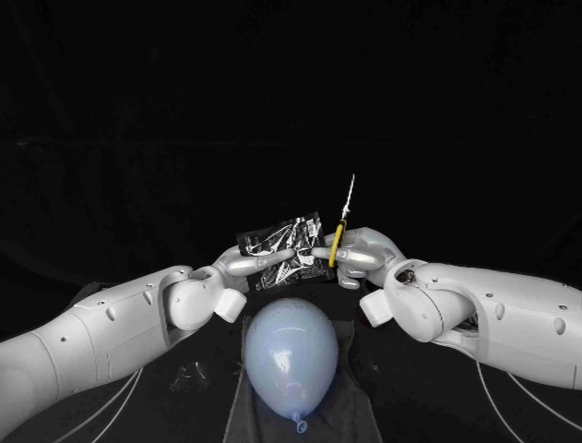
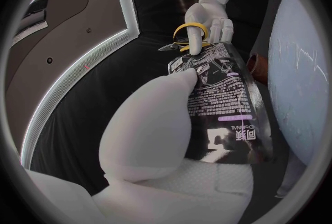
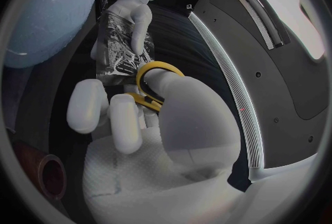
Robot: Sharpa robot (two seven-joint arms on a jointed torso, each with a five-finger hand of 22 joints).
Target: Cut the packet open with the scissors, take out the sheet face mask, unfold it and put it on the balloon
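- Head view: your left hand (image 1: 244,263) pinches the dark, shiny packet (image 1: 280,242) between thumb and fingers and holds it up off the tabletop (image 1: 410,397). Your right hand (image 1: 364,257) is closed around the yellow handles of the scissors (image 1: 340,231). Their thin blades point straight up, just beside the packet edge nearest that hand. The pale blue balloon (image 1: 291,346) lies on the tabletop below both hands, with its knot toward the robot.
- Left wrist view: your left hand (image 2: 159,124) presses its thumb onto the printed face of the packet (image 2: 221,102). At the packet's far edge your right hand (image 2: 207,19) has a finger through a yellow loop of the scissors (image 2: 190,30). The balloon (image 2: 304,80) sits close beside the packet.
- Right wrist view: your right hand (image 3: 152,124) has one finger through a yellow loop of the scissors (image 3: 155,69), the others curled beside it. Just beyond, your left hand (image 3: 138,14) grips the crinkled packet (image 3: 121,52), with the balloon (image 3: 48,8) near it. You cannot tell here whether the blades touch the packet.
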